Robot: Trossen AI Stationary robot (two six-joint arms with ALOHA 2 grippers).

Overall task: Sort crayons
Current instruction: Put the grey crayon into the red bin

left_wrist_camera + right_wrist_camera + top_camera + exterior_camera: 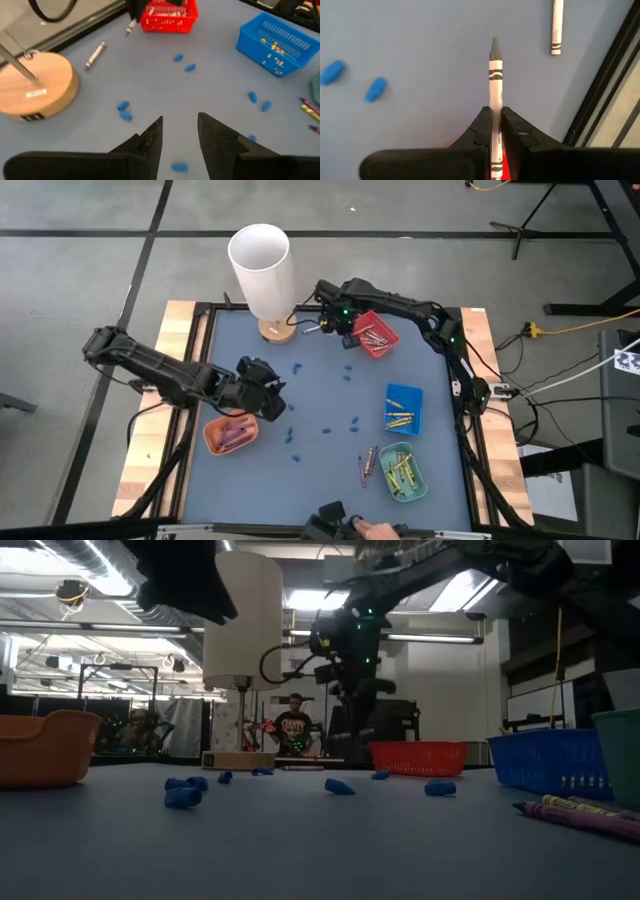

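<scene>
My right gripper (335, 316) hangs at the far side of the table beside the red tray (376, 334), shut on a silver-grey crayon (495, 75). A second silver-grey crayon (95, 54) lies flat on the table near the lamp's wooden base (35, 85). My left gripper (180, 132) is open above the table's left half, next to the orange tray (230, 433), with nothing between its fingers. Several loose crayons (368, 463) lie beside the green tray (403, 470). My right gripper pinches the silver-grey crayon's paper-wrapped body (495, 102) between its two fingers. The crayon lies across the fingers, its pointed tip (495, 46) sticking out past them. The fingers point down from above, and the crayon is held roughly level, clear of the table.
A white lamp (262, 265) stands at the far left on its wooden base. The blue tray (403, 408) holds gold crayons, the green tray yellow ones, the orange tray purple-pink ones. Small blue bits (340, 425) are scattered over the mat's middle.
</scene>
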